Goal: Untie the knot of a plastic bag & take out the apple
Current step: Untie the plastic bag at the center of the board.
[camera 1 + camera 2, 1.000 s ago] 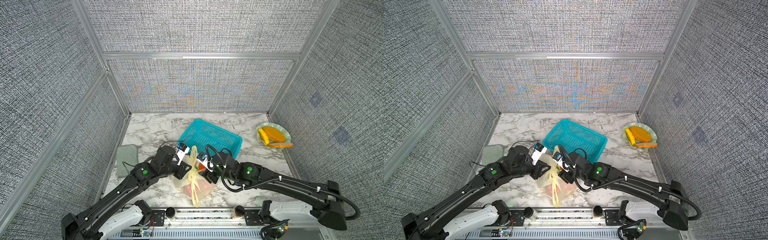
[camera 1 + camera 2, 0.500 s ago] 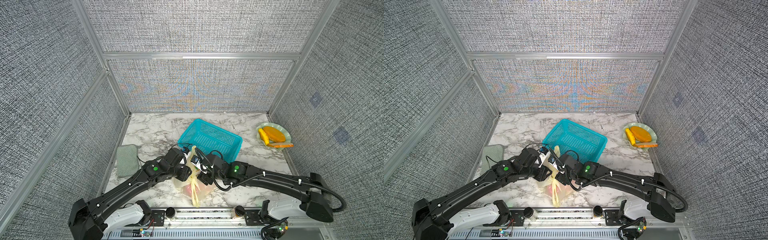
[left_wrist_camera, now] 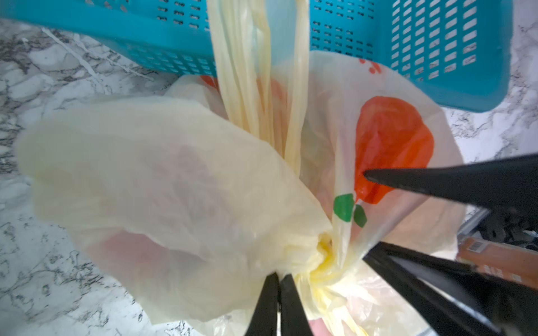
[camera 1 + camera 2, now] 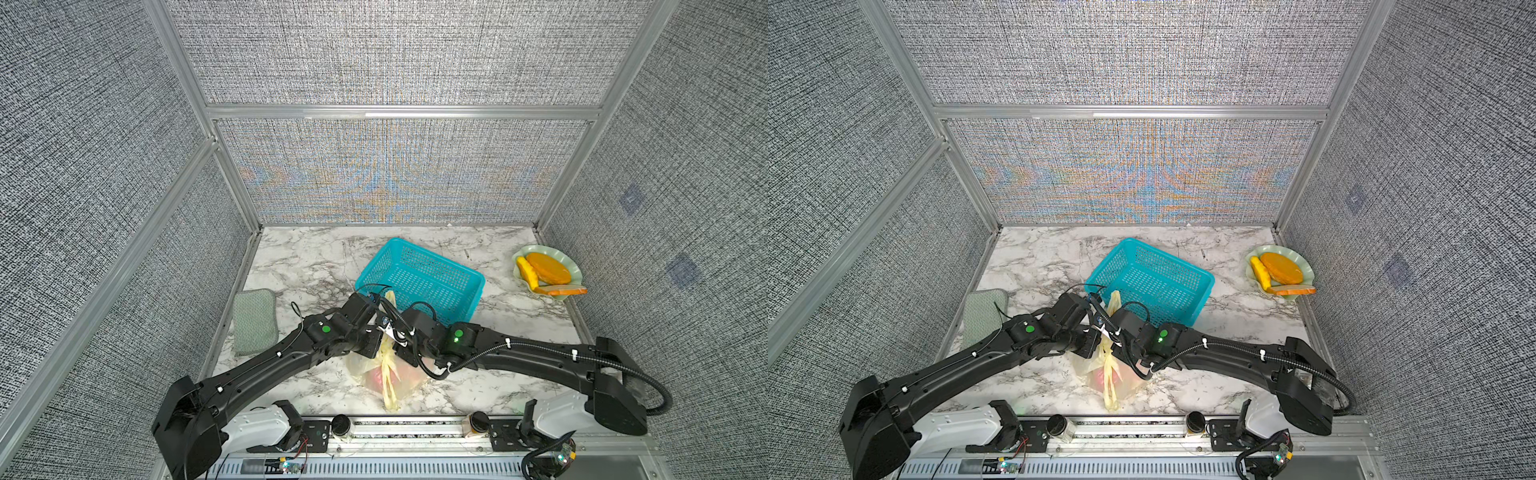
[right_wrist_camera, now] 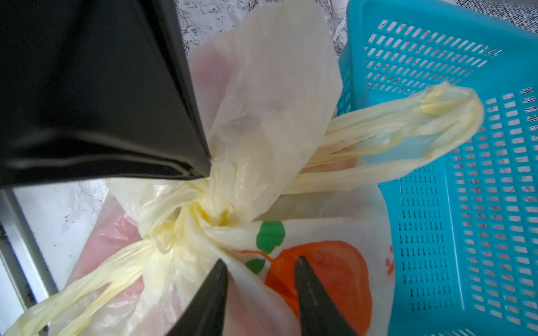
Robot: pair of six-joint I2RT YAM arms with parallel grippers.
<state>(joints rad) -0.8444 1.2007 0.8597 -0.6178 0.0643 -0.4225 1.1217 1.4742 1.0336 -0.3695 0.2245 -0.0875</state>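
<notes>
Untying is the step in hand. The plastic bag (image 4: 360, 365) sits on the table (image 4: 299, 266) just in front of the basket (image 4: 436, 258), with the knot (image 5: 212, 212) tight on top and the apple (image 4: 374, 380) a red blur inside. The left gripper (image 3: 279, 277) is pressed together on film beside the knot. The right gripper (image 5: 260, 266) straddles film opposite, spread. Next, it likely must close, then both pull apart. The basket crowds the rear; bare marble lies at both sides.

You're looking into a booth of grey woven-fabric wall panels (image 4: 374, 54) held in aluminium frame bars (image 4: 399, 112), with a white, grey-veined marble tabletop (image 4: 299, 257) as its evenly lit floor
</notes>
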